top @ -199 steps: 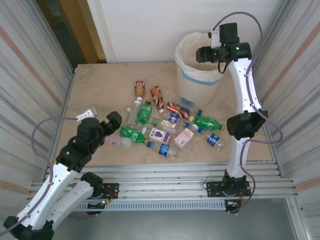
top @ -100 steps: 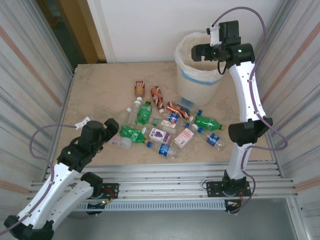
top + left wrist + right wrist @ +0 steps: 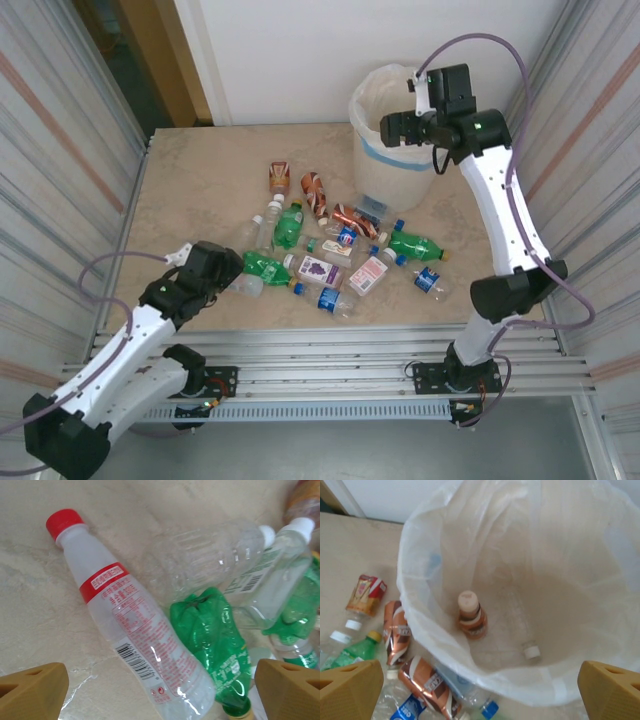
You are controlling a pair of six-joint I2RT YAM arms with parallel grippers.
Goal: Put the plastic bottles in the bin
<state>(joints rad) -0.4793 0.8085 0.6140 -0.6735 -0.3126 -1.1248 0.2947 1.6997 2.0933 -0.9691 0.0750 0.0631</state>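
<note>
Left fingers (image 3: 32,690), wide and empty, straddle clear red-capped plastic bottle (image 3: 125,625): lowering and closing due next. Right fingers (image 3: 350,685), wide, empty, over white lined bin (image 3: 560,580).

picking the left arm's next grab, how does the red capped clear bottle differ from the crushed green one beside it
The red-capped clear bottle is colourless with red print; the crushed green bottle is tinted green. The clear bottle keeps its full shape; the green bottle is crumpled. In the left wrist view the clear bottle's cap points upper left, the green bottle's neck toward the bottom edge. Both lie on the table, side by side.
</note>
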